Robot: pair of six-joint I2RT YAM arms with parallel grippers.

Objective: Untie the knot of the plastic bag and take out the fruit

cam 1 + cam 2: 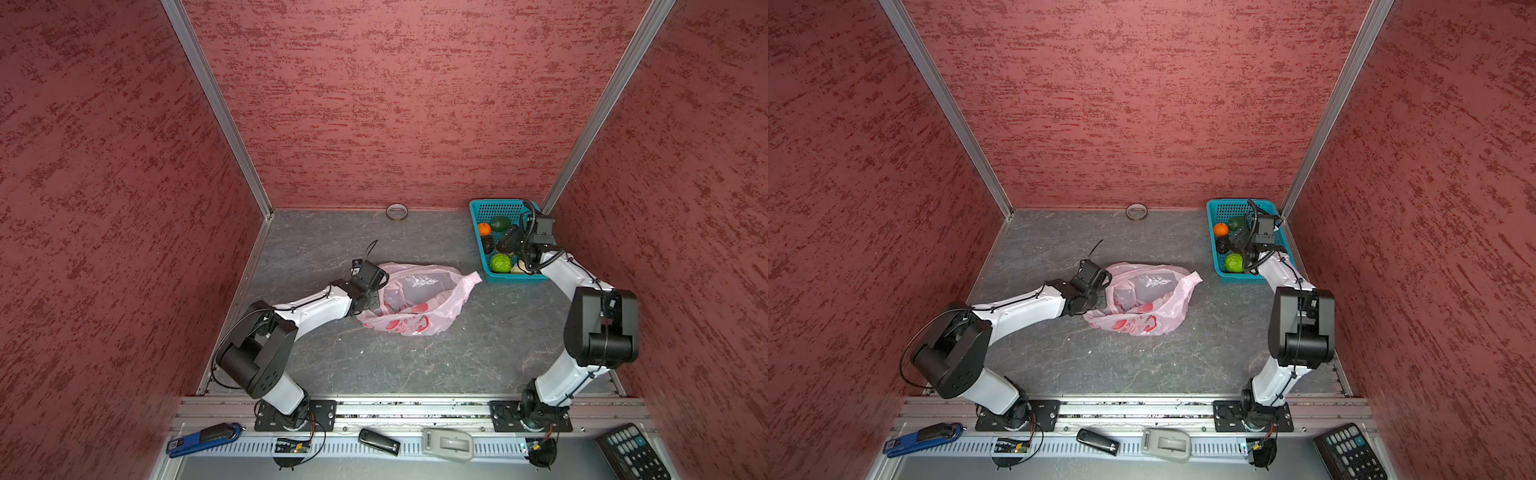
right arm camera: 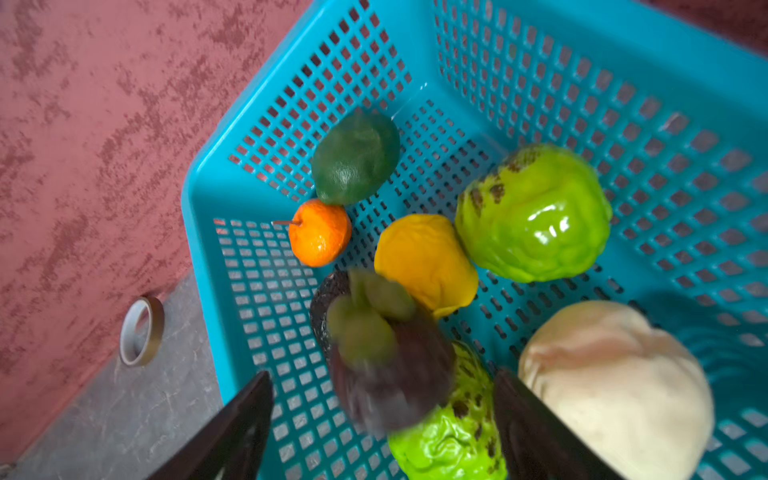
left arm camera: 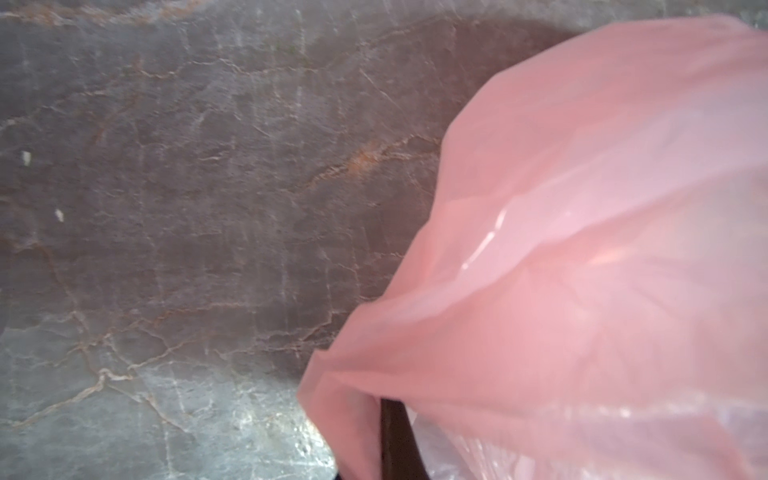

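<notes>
The pale pink plastic bag (image 1: pixel 419 305) (image 1: pixel 1144 305) (image 3: pixel 582 249) lies slack mid-table, its mouth gaping. No knot shows in any view. My left gripper (image 1: pixel 372 301) (image 1: pixel 1100 301) (image 3: pixel 384 419) is shut on the bag's near-left rim. My right gripper (image 1: pixel 509 241) (image 1: pixel 1239 241) (image 2: pixel 382 374) hangs open over the teal basket (image 1: pixel 498 208) (image 2: pixel 623 104). A blurred dark purple fruit (image 2: pixel 399 386) sits loose between the spread fingers, touching neither. In the basket lie a dark green fruit (image 2: pixel 355 160) and orange (image 2: pixel 320 232), yellow (image 2: pixel 424 262), bright green (image 2: pixel 534 212) and beige (image 2: pixel 615 386) ones.
A tape roll (image 1: pixel 397 212) (image 2: pixel 141 332) lies against the back wall. Red walls close in three sides, with the basket in the back right corner. On the front rail lie a blue tool (image 1: pixel 203 440), a black device (image 1: pixel 378 441), a grey device (image 1: pixel 446 444) and a calculator (image 1: pixel 631 453).
</notes>
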